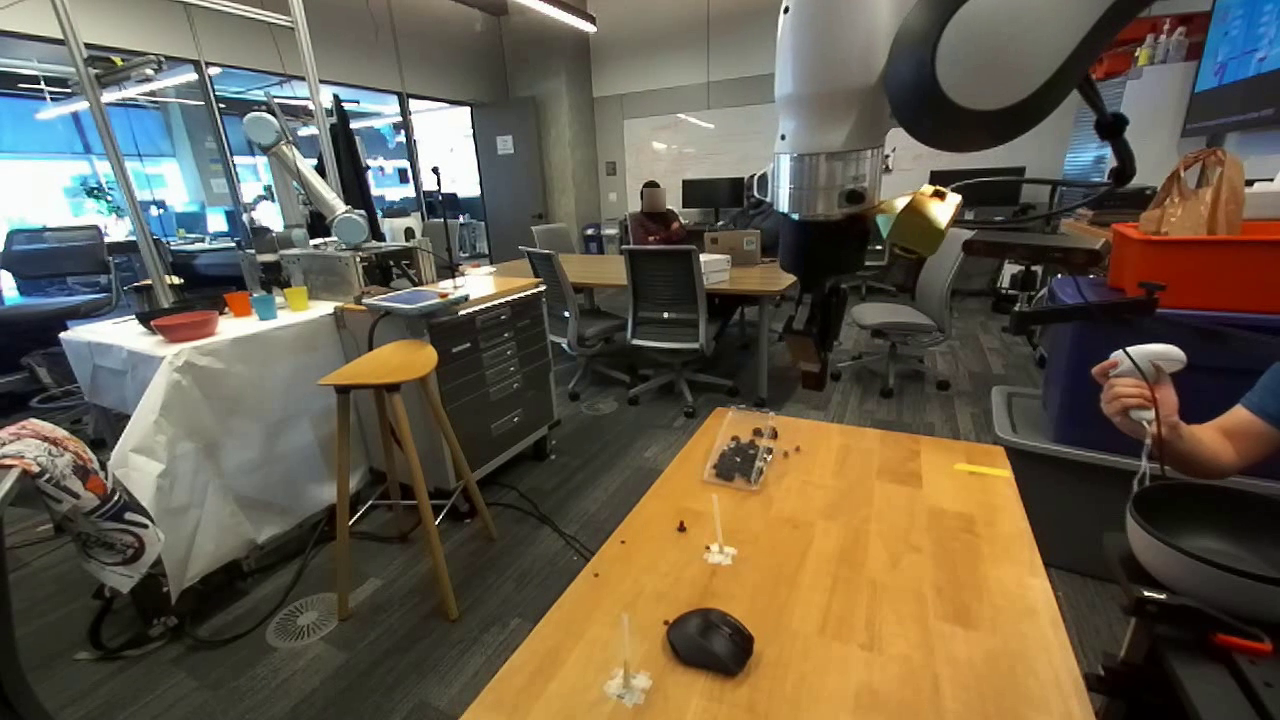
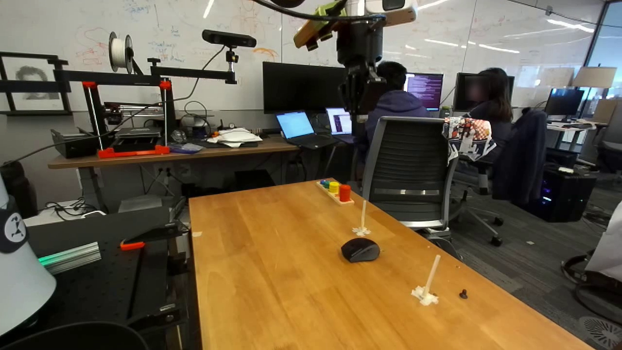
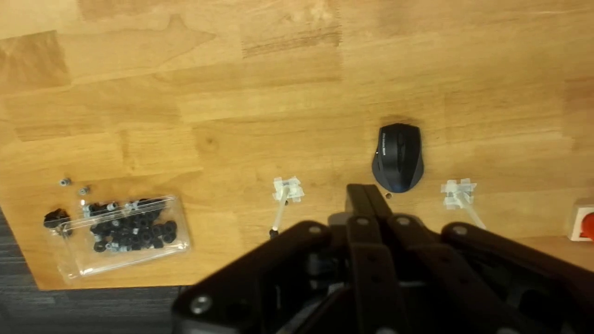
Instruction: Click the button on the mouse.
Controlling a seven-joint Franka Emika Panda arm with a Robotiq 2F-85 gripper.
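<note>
Black and rounded, the computer mouse (image 3: 398, 157) lies on the wooden bench (image 3: 287, 116) near two pale standing sticks (image 2: 431, 275) that are taped down. High above the bench in both exterior views hangs the gripper (image 3: 364, 186), apart from the computer mouse, its two fingers drawn together with nothing held between them. Toward one end of the bench, a clear plastic box (image 3: 182, 227) contains small dark parts (image 3: 146, 234).
</note>
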